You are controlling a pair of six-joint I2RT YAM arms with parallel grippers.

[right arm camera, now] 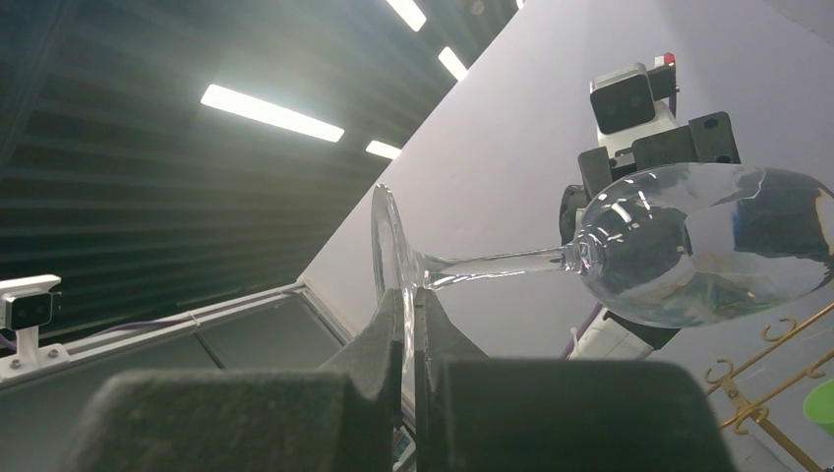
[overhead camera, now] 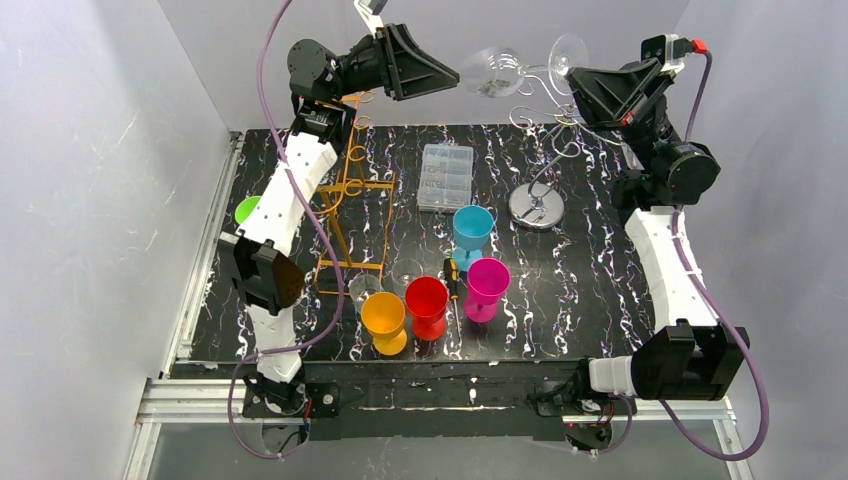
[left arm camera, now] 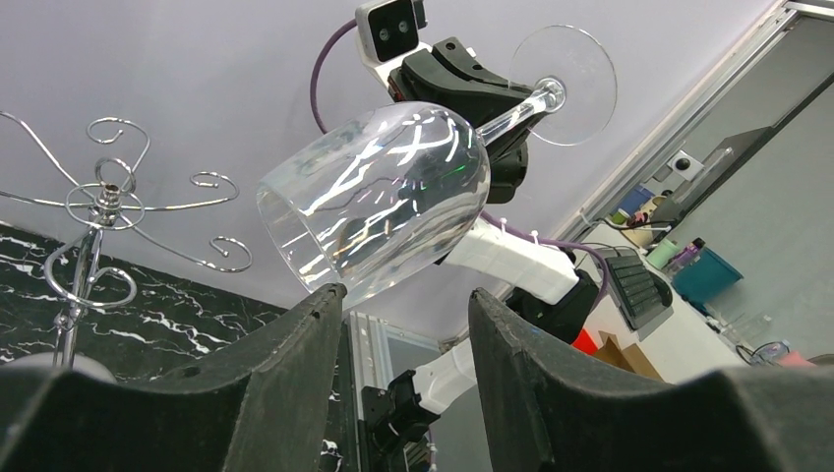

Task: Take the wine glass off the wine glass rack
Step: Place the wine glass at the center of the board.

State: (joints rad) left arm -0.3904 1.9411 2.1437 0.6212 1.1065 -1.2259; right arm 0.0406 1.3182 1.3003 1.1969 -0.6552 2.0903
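Top external view showed four goblets nearest, orange (overhead camera: pixel 384 318), red (overhead camera: pixel 427 303), magenta (overhead camera: pixel 486 285) and blue (overhead camera: pixel 472 230), on one black marbled surface (overhead camera: pixel 580 270). Behind them stood one clear box (overhead camera: pixel 446 176), one gold rack (overhead camera: pixel 350 200) and one silver wine glass rack (overhead camera: pixel 537 205). Beyond, one wine glass (overhead camera: pixel 495 72) hung clear of that rack, its foot pinched in the right gripper (right arm camera: pixel 413 305). The left gripper (left arm camera: pixel 405 293) stood parted at its bowl. White walls (overhead camera: pixel 100 150) enclosed everything.

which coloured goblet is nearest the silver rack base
The blue goblet, just left of the rack base; the pink goblet, red goblet and orange goblet stand farther from it.
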